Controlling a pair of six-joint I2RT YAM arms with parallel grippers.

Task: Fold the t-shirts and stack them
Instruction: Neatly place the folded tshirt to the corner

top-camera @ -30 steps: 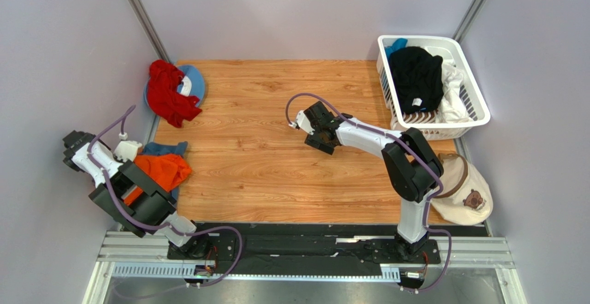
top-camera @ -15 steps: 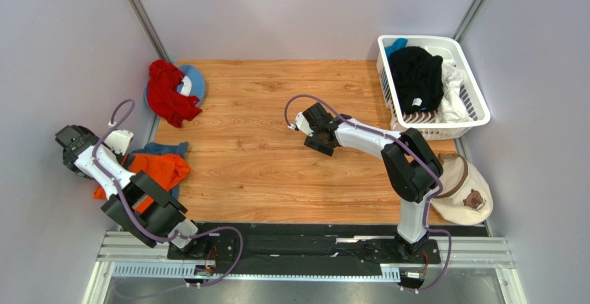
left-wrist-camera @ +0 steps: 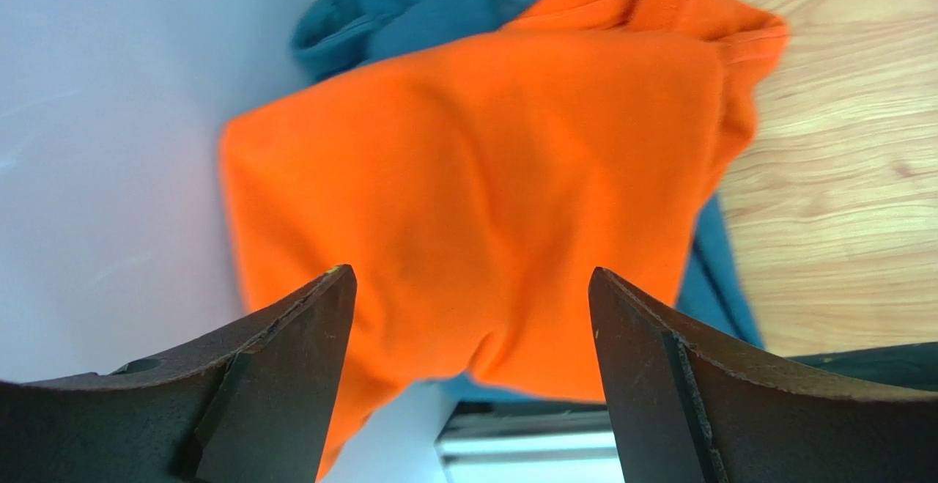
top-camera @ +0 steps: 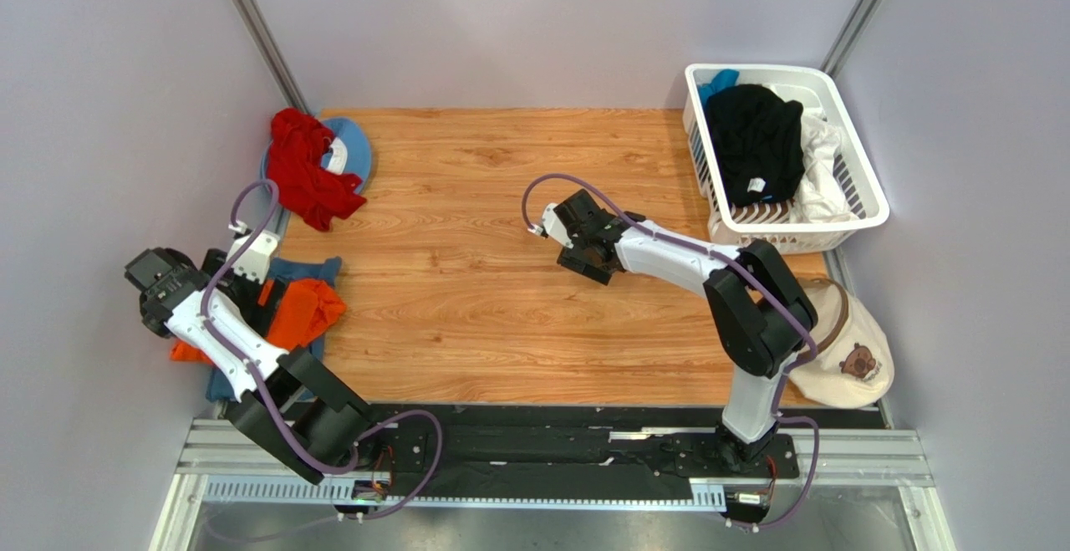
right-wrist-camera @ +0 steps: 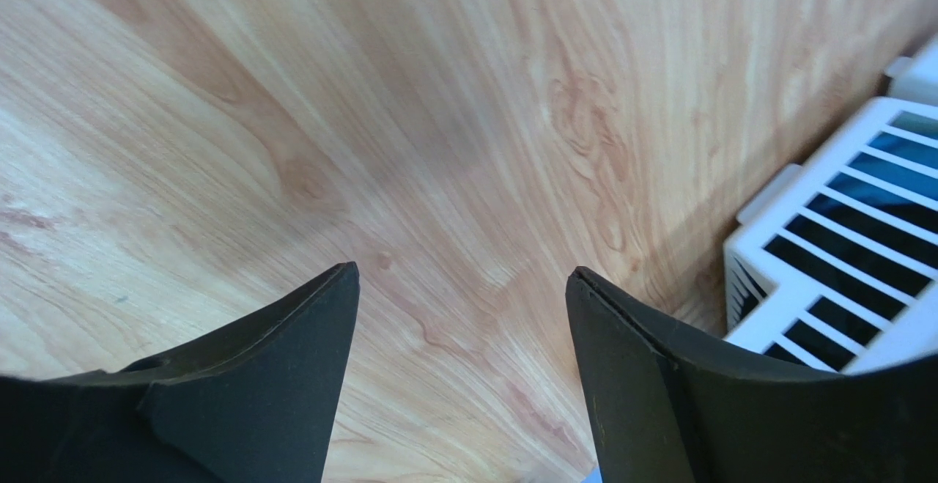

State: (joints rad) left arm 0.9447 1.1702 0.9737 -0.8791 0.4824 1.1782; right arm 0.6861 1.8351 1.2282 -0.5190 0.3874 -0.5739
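The bright orange cloth t-shirt (left-wrist-camera: pixel 484 175) lies crumpled at the near left edge of the light wooden table (top-camera: pixel 502 313), on top of a dusty blue t-shirt (top-camera: pixel 310 271) that shows around its far and right sides. Part of the orange cloth hangs past the table's left edge. The left gripper (left-wrist-camera: pixel 471 274) hovers over this pile with its two dark fingers spread wide. Nothing is pinched between them; only the orange cloth shows in the gap.

The right gripper (right-wrist-camera: pixel 462 274) is near the middle of the table, to the left of the white slatted plastic laundry basket (top-camera: pixel 869 190). Its fingers are also spread wide with nothing between them, and bare wood grain lies below.

The basket sits at the far right corner and holds a rumpled black t-shirt (top-camera: pixel 754 137) with a white t-shirt (top-camera: pixel 823 156) bunched to its right. A small patch of blue cloth shows at the basket's far left corner.

At the far left corner a crumpled red garment (top-camera: pixel 302 172) lies partly over a round light-blue item (top-camera: pixel 356 147) — what that item is cannot be told. A beige bag with a bear face (top-camera: pixel 852 350) rests at the near right edge, just beside the right arm.
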